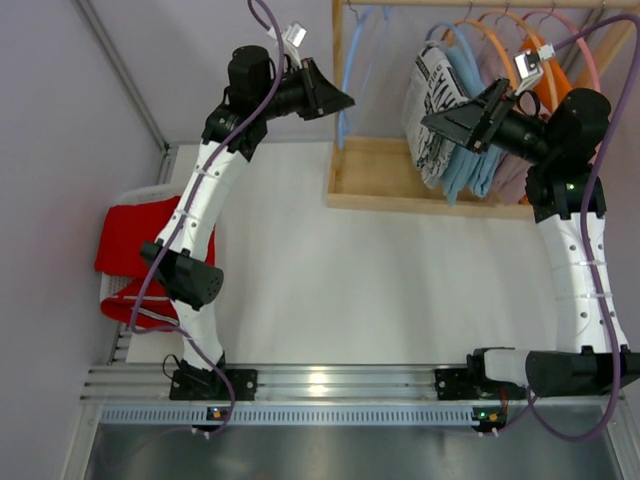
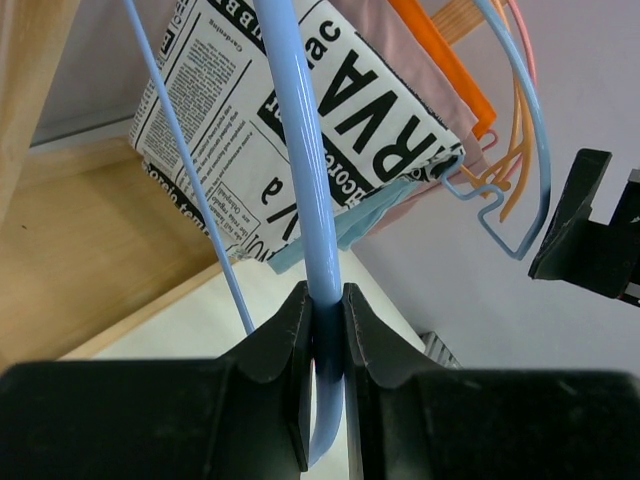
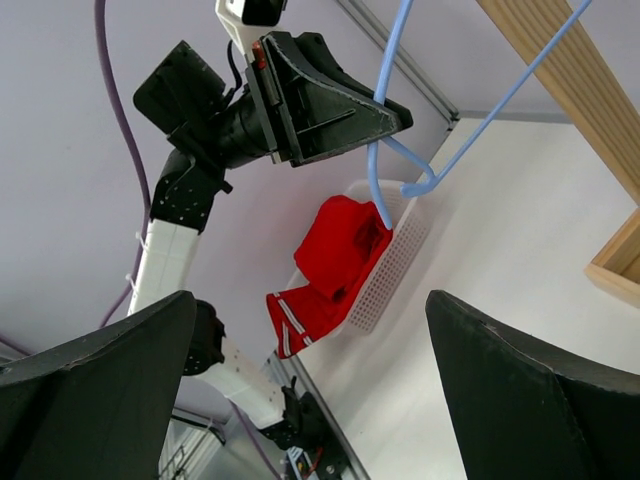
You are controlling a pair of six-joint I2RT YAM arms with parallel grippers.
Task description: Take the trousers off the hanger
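Left tool (image 2: 325, 296) gripping hanger (image 2: 297, 150), printed trousers (image 2: 380, 110) beyond (apart)

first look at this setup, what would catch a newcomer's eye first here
The left hand grips a bare light blue hanger by the wooden rack. Bold newsprint trousers hang leftmost in the rack's bundle, the open right hand beside them. Red trousers lie in a white basket at the table's left edge.

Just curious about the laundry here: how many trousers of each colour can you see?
Red trousers: 1
White newsprint trousers: 1
Light blue trousers: 1
Mauve trousers: 1
Orange trousers: 1
Total: 5
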